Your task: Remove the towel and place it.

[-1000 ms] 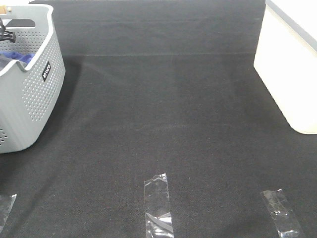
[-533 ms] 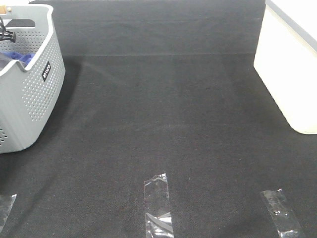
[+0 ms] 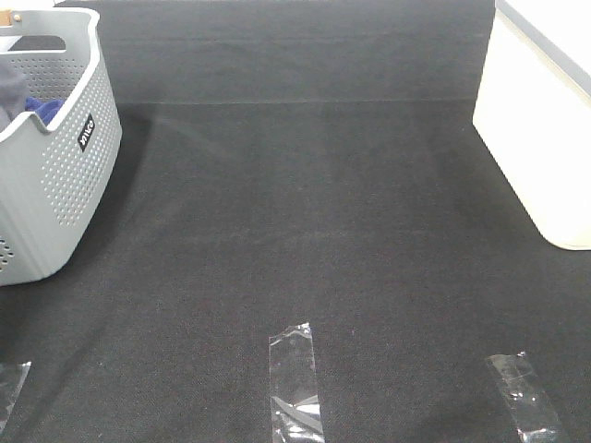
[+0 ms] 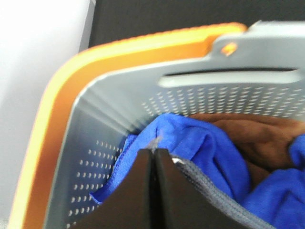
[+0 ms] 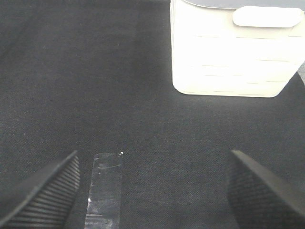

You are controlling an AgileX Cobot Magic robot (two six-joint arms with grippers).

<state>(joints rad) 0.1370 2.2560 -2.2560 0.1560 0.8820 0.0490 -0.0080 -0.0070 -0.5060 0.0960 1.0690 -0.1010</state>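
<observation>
High camera: neither claw shows. A fold of the slate grey-purple terry towel (image 3: 9, 85) pokes up inside the perforated grey plastic basket (image 3: 65, 175) on the black felt desk (image 3: 305, 231).

Left wrist: the left claw (image 4: 152, 155) points down into the basket corner. It is clamped shut, seemingly on the towel's stitched hem, probably to lift it. A bright blue cloth (image 4: 190, 143) bunches just beyond its tips.

Right wrist: the right claw (image 5: 152, 155) hangs spread wide and empty over the desk, with a white plastic bin (image 5: 233, 52) well ahead.
</observation>
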